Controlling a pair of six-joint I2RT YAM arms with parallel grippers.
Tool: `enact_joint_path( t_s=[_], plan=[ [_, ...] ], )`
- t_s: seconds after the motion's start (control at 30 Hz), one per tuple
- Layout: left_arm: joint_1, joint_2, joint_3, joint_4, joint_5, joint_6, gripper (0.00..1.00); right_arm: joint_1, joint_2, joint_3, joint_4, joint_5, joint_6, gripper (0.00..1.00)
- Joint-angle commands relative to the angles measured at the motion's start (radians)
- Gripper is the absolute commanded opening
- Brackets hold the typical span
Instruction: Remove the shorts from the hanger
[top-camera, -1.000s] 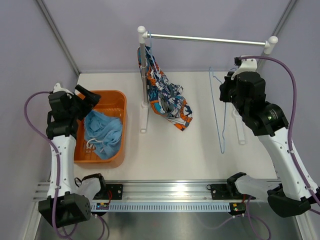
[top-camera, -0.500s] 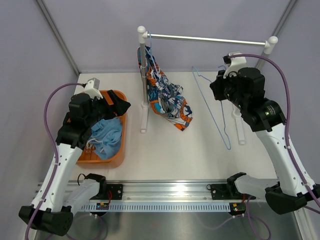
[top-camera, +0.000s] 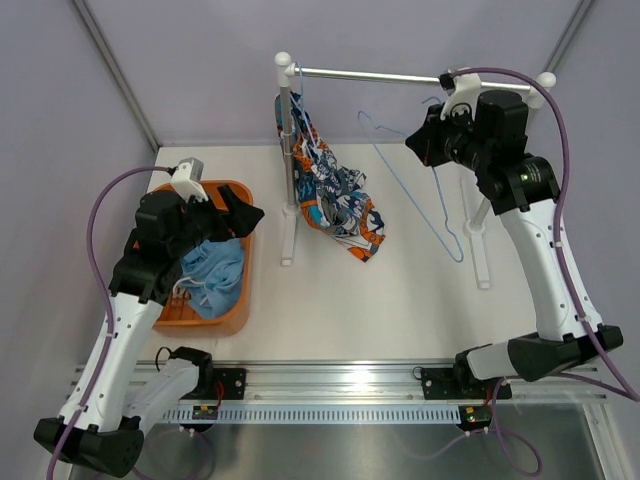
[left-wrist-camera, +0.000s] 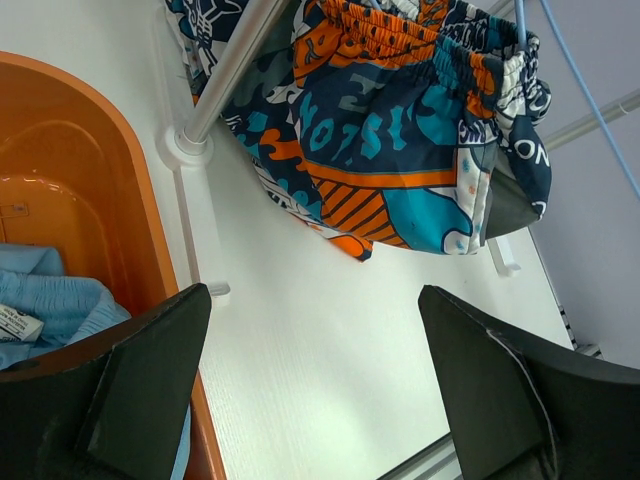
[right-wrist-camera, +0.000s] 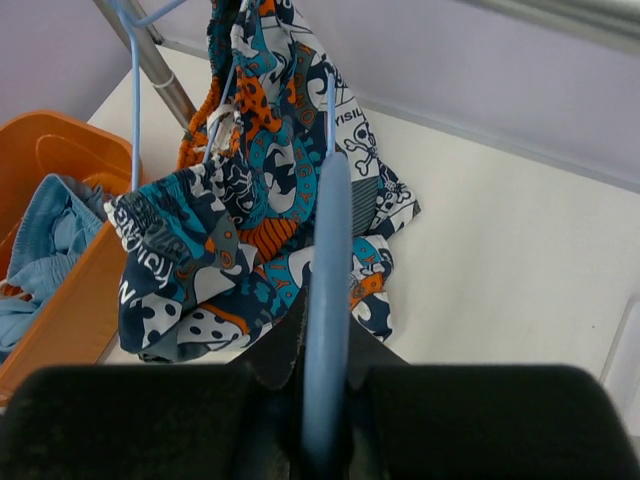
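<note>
1. The white-posted metal clothes rail (top-camera: 400, 77) stands across the far side of the table. The step in hand appears to be parking the spare hanger. Bring its hook squarely over the bar, well right of the hanging garment.
2. The orange plastic basket (top-camera: 243, 295) sits at the left and contains the plain light blue cloth shorts (top-camera: 212, 272). That pair is judged done.
3. The navy, orange, white and teal printed cloth shorts (top-camera: 335, 200) hang at the rail's left end, beside the post, on a thin blue wire hanger (right-wrist-camera: 133, 110). Draw the waistband off gently so this hanger does not jump the bar.
4. The empty light blue wire hanger (right-wrist-camera: 325, 300) hangs tilted, with its hook below the bar and not on it.
5. The right gripper (top-camera: 430, 140) is clamped on the empty hanger.
6. The left gripper (left-wrist-camera: 320, 380) is spread wide and grasps nothing. It hovers over the basket, facing the printed shorts.
</note>
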Motion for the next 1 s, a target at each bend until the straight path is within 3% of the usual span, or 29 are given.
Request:
enact_joint_path(
  t_s=[0.0, 0.4, 0.97],
  plan=[
    [-0.004, -0.011, -0.003, 0.054, 0.046, 0.019, 0.9, -0.005, 0.04, 0.114, 0.01, -0.011, -0.017, 0.0],
    [-0.005, -0.008, -0.03, 0.063, 0.049, 0.025, 0.9, -0.004, 0.256, 0.333, -0.053, 0.145, 0.016, 0.0],
    [-0.005, 0.0, -0.046, 0.071, 0.061, 0.024, 0.9, -0.005, 0.327, 0.338, -0.021, 0.246, 0.032, 0.0]
  ],
)
